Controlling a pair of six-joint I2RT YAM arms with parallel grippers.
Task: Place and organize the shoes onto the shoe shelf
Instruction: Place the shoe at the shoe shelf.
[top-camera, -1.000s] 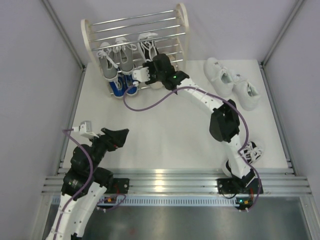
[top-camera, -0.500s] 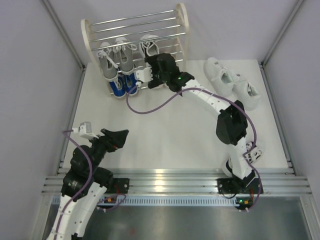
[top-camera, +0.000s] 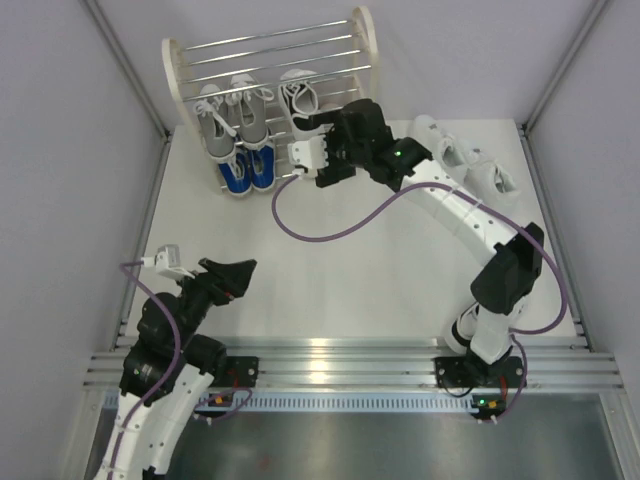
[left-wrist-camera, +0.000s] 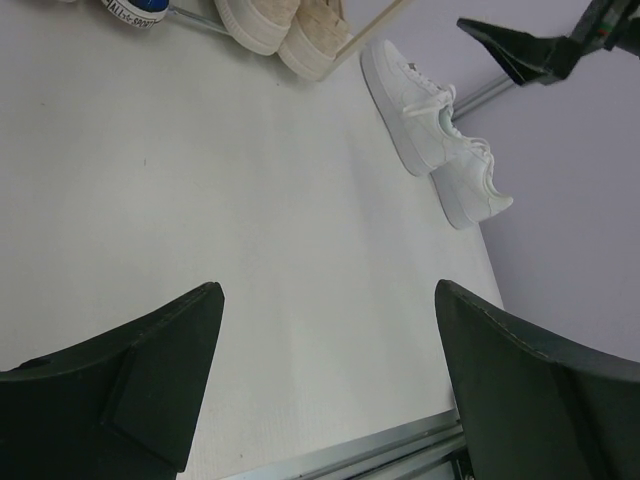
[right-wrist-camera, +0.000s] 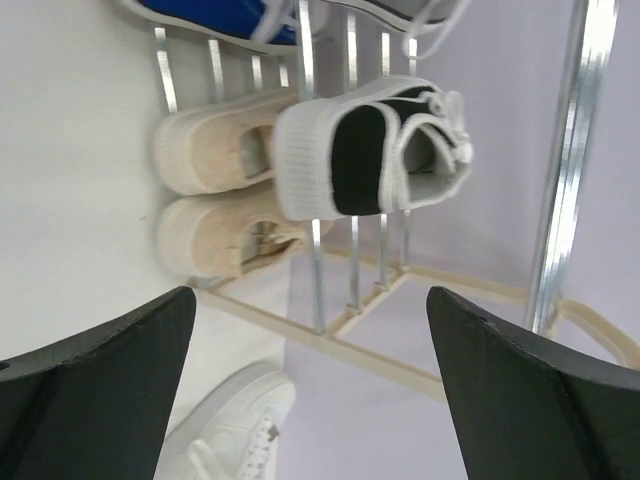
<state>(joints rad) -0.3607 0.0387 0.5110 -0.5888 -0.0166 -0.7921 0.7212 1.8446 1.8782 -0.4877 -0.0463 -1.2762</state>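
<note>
Right wrist view is showing the right end effector (right-wrist-camera: 310, 295) standing wide and empty, with a black-and-white shoe (right-wrist-camera: 370, 150) sitting straight ahead on the shelf (right-wrist-camera: 400, 355) rods, the beige pair (right-wrist-camera: 215, 195) next to it. Off to its side on the tabletop (top-camera: 350, 290) the white pair (top-camera: 497, 182) is lying beside the shelf; these sneakers are probably handling light, soft above and stiff in the sole, so gripping across the heel collar is looking safest. Left end effector (left-wrist-camera: 328, 290) is hanging wide and empty, well apart from every shoe.
</note>
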